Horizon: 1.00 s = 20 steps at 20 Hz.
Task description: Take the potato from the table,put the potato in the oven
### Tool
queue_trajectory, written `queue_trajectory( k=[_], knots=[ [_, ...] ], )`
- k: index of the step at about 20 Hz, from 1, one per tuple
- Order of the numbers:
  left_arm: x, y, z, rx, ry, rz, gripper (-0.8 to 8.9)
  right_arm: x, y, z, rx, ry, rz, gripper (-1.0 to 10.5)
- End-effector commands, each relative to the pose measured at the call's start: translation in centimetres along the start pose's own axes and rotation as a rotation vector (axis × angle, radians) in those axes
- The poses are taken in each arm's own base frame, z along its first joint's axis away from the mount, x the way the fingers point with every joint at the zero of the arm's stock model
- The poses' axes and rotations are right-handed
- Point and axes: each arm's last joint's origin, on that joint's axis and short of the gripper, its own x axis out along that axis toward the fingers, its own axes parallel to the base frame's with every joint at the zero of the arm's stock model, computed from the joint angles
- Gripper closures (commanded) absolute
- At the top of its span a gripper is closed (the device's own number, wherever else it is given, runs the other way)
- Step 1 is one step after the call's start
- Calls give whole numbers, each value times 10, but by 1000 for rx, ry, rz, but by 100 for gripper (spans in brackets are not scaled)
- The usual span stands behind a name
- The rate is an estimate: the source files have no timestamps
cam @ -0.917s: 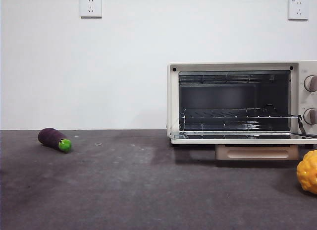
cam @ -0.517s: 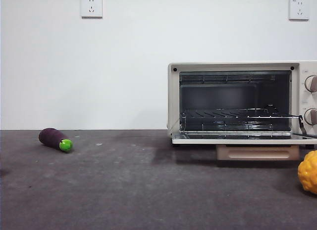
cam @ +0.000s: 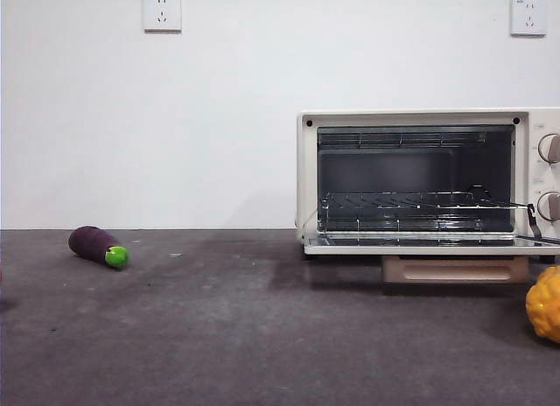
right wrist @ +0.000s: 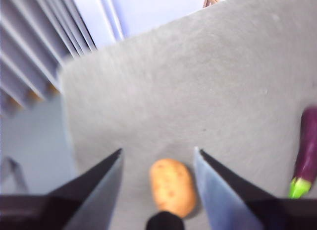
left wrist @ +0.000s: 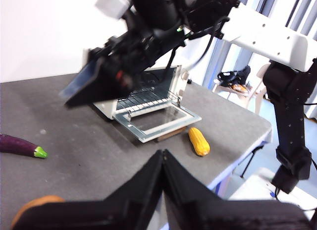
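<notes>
Since the earlier front frames nothing on the tabletop (cam: pixel 262 336) has shifted: the oven (cam: pixel 306 178) stands with its door folded down flat, the eggplant (cam: pixel 98 247) lies far from the oven on the side away from its knobs, and the bumpy yellow lump (cam: pixel 544 303) sits near the oven's knob side, closer to the camera. A dark tip has appeared at the top corner of the front view, on the eggplant's side; which arm it belongs to cannot be told from that view.

The potato (right wrist: pixel 172 186) does not appear in the front view. The right wrist view shows it resting on the tabletop past the eggplant, on the side away from the oven and close to the tabletop edge.

The right tool (right wrist: pixel 157 188) hangs above the potato with its two jaws spread apart and empty. The potato lies well below and beyond them, touching neither. Its long axis runs roughly along the jaws, so its narrow width faces the closing direction. Judged from this, the coming move is a descent to the potato followed by closure.

The left tool (left wrist: pixel 163 165) is clenched on nothing and waits apart. Only an orange sliver, probably the potato (left wrist: pixel 34 205), shows beside it. The right arm is the nearer one
</notes>
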Motion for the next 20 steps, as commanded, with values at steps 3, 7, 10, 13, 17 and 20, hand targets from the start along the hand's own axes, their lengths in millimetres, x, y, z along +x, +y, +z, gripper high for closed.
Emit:
queue_trajectory(
  k=[3, 7, 10, 13, 17, 20],
  knots=[
    [1, 5, 0, 25, 2, -22, 819, 52, 17, -19, -204, 52, 16, 318],
    [2, 10, 1, 21, -4, -2, 819, 89, 18, -39, -200, 100, 15, 151],
    [3, 11, 2, 5, -1, -16, 819, 113, 16, -58, -166, 161, 24, 150],
    [3, 12, 2, 3, 1, -24, 819, 132, 14, -74, -159, 213, 18, 136],
    [4, 13, 2, 3, 4, -36, 819, 149, 13, -90, -129, 262, -10, 50],
    [4, 14, 3, 2, 6, -45, 819, 160, 11, -99, -102, 266, -15, 50]
  ],
)
